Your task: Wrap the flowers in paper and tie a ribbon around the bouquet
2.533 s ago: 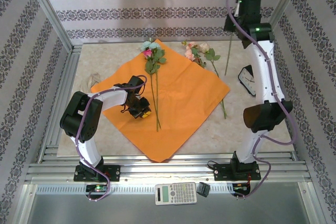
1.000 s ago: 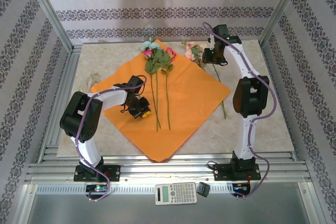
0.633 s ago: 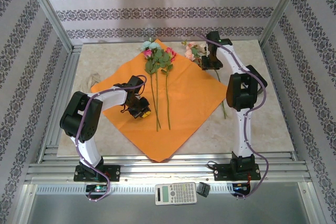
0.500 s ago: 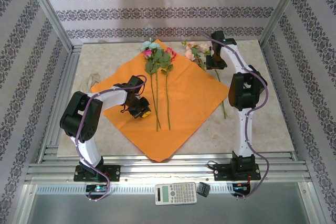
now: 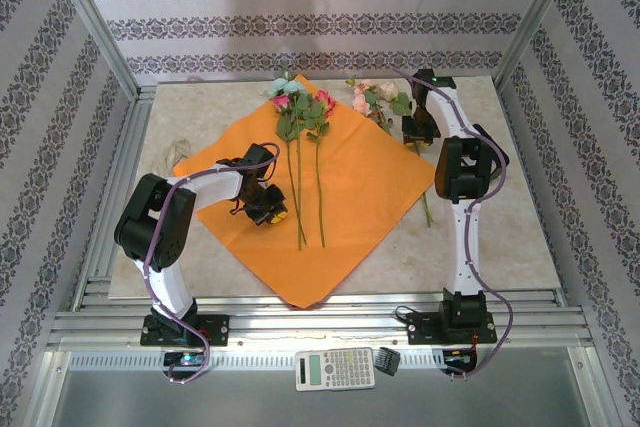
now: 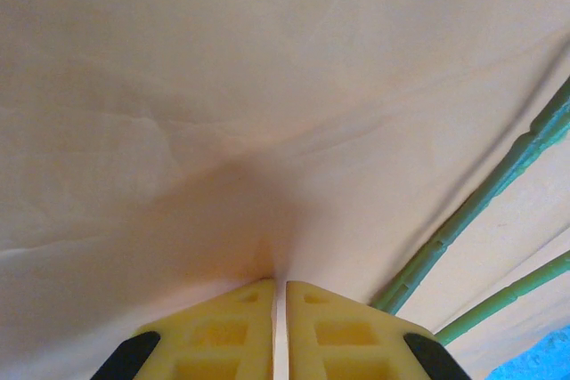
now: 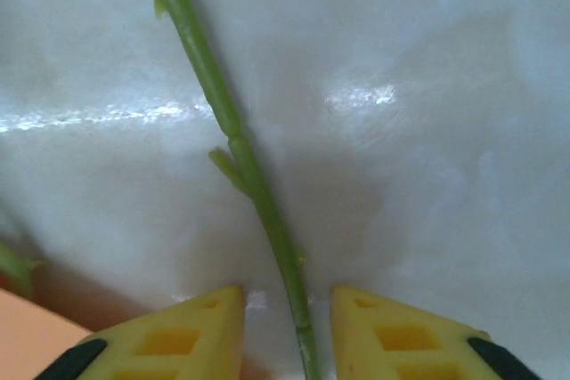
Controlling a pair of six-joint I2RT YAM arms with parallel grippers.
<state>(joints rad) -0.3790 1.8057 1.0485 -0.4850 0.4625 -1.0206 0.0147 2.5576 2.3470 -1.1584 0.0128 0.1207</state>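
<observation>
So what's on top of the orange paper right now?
Three flowers lie side by side on the paper, blooms at its far corner; the left gripper, shut, touches it beside them. The table under the paper is hidden.

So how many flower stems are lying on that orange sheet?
3, side by side on the paper: two stems left, one right. Other flowers lie off it, far right.

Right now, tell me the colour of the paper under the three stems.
Bright orange paper; the top external view shows it best.
</observation>
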